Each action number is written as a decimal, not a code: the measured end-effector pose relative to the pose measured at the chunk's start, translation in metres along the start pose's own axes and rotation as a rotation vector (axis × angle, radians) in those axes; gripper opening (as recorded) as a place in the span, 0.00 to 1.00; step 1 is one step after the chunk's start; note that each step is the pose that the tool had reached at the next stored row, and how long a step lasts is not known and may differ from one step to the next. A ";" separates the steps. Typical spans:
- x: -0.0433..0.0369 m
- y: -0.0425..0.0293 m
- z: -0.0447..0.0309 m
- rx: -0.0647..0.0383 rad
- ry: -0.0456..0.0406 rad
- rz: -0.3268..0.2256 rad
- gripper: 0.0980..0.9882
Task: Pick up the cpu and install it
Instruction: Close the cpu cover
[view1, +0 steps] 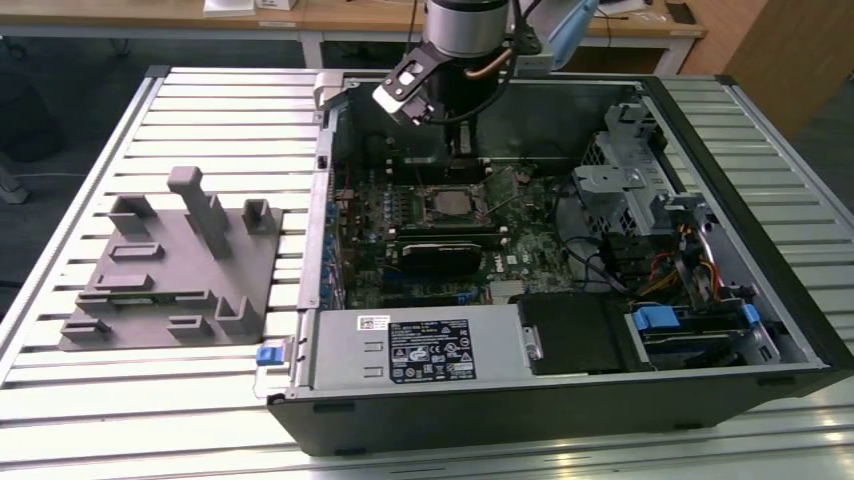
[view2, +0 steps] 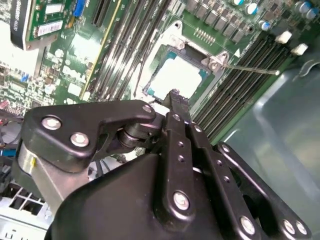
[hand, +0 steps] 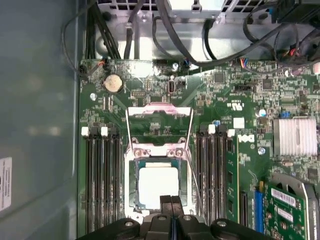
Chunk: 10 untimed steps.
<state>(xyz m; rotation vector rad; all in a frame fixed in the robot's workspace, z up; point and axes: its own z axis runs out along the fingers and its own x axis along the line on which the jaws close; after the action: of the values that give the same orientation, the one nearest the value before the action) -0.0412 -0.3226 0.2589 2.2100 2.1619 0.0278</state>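
Pale satin-metal cpu (hand: 158, 185), matt black end effector (hand: 171, 201)

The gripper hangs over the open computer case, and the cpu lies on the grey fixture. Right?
Not quite: the cpu lies in the motherboard socket, as the first wrist view shows. The gripper does hang over the open case.

1. Cpu (hand: 158, 185): one edge covered by the fingers (hand: 166, 204) in both wrist views.
2. Arm (view1: 467, 25): cut off by the exterior view's top edge.
3. Tabletop (view1: 200, 110): near side cut off by the exterior view's bottom edge.
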 end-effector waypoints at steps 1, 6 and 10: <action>0.0000 0.0031 0.0002 0.000 0.0000 0.000 0.01; 0.0004 0.0215 0.0011 0.001 -0.0001 0.000 0.01; 0.0002 0.0235 -0.0077 0.001 -0.0001 0.000 0.01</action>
<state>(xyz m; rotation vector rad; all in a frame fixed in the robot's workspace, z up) -0.0181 -0.3227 0.2676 2.2103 2.1623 0.0268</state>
